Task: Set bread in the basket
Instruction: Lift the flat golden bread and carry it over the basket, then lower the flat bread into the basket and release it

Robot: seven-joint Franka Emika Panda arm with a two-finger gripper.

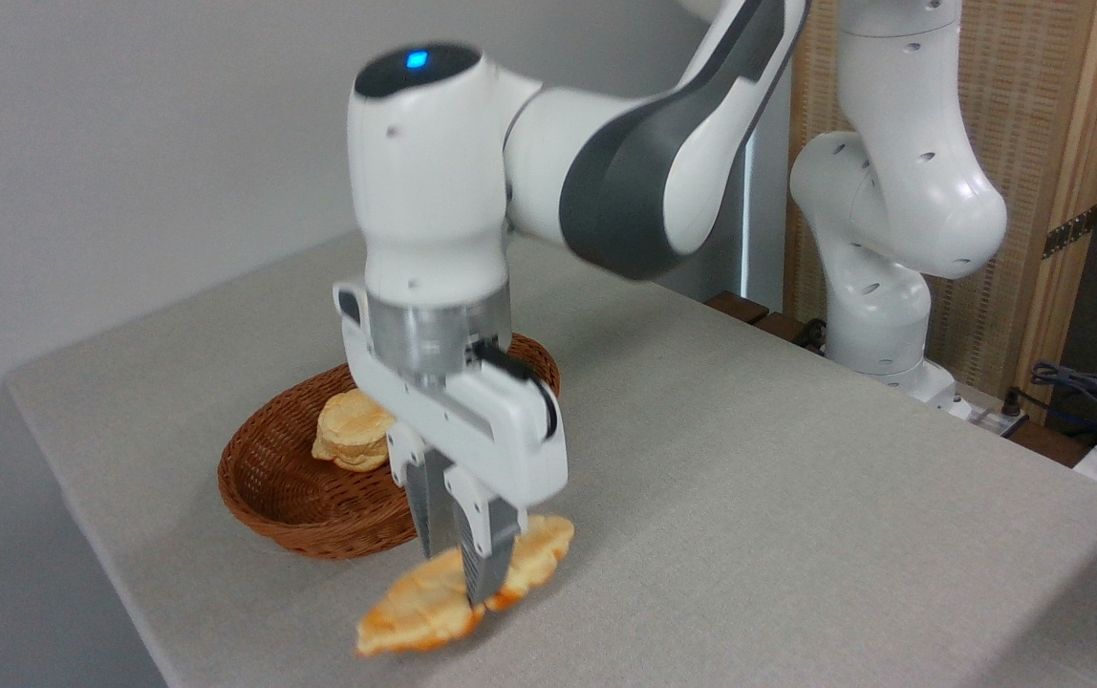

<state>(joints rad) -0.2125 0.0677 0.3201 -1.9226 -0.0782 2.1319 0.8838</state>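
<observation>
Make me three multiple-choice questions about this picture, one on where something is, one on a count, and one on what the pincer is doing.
1. Where is the small round golden-brown bun?
A. On the grey table
B. Inside the oval reddish-brown wicker basket
C. In the pincer

2. How many bread pieces show?
A. One
B. Two
C. Four

3. What state is the white two-finger pincer in?
A. Wide open above the basket
B. Closed on nothing
C. Closed on the long flat leaf-shaped bread

Answers: 1 B, the bun sits within the basket's rim. 2 B, only the bun and the leaf-shaped piece appear. 3 C, the fingers clamp the long piece near its middle, beside the basket.
</observation>
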